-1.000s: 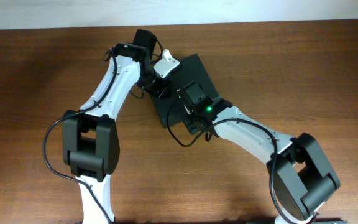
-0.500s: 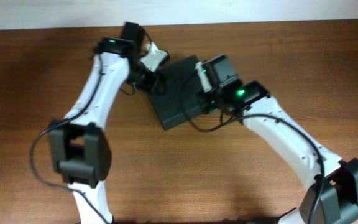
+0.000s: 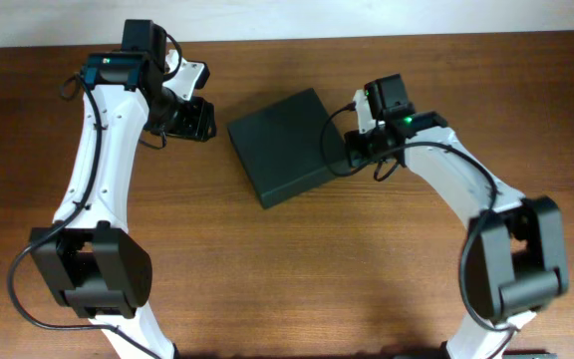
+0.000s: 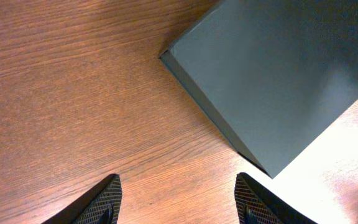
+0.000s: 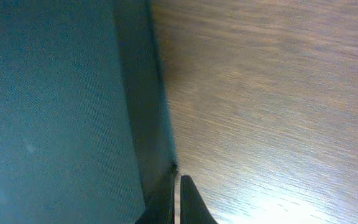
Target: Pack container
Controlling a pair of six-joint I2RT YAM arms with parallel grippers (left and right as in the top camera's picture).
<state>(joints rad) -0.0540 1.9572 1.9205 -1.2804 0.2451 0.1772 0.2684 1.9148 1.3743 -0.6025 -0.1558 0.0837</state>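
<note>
Container point(image 3: 282, 147) closed, mid bench point(image 3: 297, 269). Left claw point(image 4: 178, 200) wide, empty, just left of it. Right claw point(image 5: 178, 202) pinched together (nothing held) at container's right edge.

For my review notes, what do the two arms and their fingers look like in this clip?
The left arm and right arm share white links, bulky black joint housings and loose black cables. A green light glows by the right wrist. The left fingers are black with a cross-hatched texture.

Left arm point(image 3: 103, 150) reaches toward the container's left side, right arm point(image 3: 456, 186) toward its right.
Fingers of the left gripper point(image 4: 178, 190) are spread and empty; the right gripper point(image 5: 178, 196) is pinched closed.
</note>
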